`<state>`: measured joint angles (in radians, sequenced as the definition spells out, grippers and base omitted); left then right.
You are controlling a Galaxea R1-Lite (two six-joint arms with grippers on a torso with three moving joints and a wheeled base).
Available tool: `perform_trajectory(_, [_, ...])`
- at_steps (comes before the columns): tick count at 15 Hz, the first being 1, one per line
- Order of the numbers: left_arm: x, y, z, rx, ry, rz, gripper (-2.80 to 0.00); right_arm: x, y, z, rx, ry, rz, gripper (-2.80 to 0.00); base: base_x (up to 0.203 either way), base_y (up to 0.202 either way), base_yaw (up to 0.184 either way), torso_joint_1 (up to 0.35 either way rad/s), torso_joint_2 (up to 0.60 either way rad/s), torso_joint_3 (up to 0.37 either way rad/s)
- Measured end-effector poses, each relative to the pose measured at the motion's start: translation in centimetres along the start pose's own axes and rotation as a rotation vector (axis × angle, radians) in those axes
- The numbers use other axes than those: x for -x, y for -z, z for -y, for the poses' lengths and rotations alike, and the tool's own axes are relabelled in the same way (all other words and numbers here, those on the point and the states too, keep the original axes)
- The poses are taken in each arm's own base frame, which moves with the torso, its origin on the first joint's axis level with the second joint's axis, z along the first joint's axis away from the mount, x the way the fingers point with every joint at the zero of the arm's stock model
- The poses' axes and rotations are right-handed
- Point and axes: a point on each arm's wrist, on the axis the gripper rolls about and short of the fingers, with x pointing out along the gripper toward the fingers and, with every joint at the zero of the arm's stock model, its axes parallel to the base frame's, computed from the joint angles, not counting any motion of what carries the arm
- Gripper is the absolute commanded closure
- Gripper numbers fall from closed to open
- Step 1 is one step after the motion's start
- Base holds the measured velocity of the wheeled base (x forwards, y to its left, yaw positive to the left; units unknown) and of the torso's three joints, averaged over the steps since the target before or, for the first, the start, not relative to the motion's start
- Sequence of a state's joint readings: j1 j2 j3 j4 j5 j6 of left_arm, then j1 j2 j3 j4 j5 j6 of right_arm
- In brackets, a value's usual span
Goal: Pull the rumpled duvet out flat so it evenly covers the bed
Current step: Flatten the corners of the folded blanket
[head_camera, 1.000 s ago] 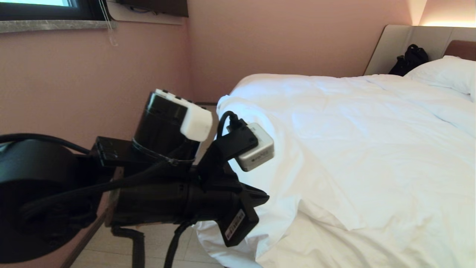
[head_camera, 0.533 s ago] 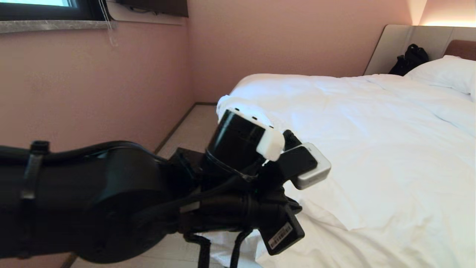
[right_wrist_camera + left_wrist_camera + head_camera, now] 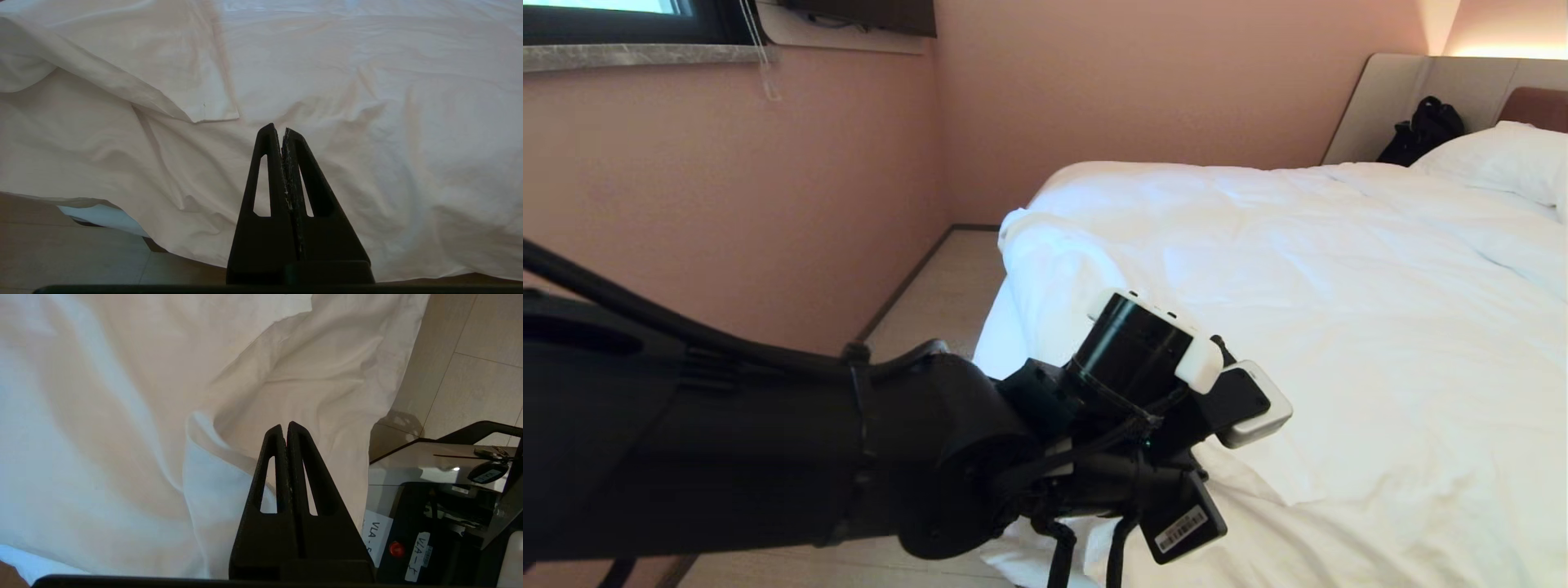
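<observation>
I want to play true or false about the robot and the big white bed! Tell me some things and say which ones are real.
1. The left claw is shut, with nothing between its fingers. True.
2. The rumpled duvet is bright blue. False: it is white.
3. A pillow lies at the head of the bed. True.
4. The right claw is wide open. False: its fingers are pressed together.
5. A black bag sits against the headboard. True.
6. The duvet lies smooth and flat. False: it is creased, and one corner is folded back near the left arm.
</observation>
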<state>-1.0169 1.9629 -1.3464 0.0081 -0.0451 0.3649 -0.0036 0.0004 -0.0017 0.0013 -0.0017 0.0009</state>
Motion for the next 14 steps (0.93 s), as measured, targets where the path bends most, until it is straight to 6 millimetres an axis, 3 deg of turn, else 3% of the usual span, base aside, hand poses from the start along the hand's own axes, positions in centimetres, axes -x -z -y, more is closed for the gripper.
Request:
perform_trajectory(4, [-1.1,-0.5,0.5,-0.046,-0.015,-0.004,0.0,0.0,0.0,0.0,0.0,0.0,0.0,0.0,0.0,0.0,0.0,0.0,0.0,0.0])
perform_trajectory(5, [-1.3,-0.4,0.6,-0.05,-0.017,-0.009,-2.8,0.0,0.0,0.0,0.0,0.0,0.0,0.0,0.0,0.0,0.0,0.0,0.0,0.0])
perform_trajectory(14, [-2.3,-1.8,0.1,-0.056,-0.035,0.032,-2.8,0.0,0.0,0.0,0.0,0.0,0.0,0.0,0.0,0.0,0.0,0.0,0.0,0.0])
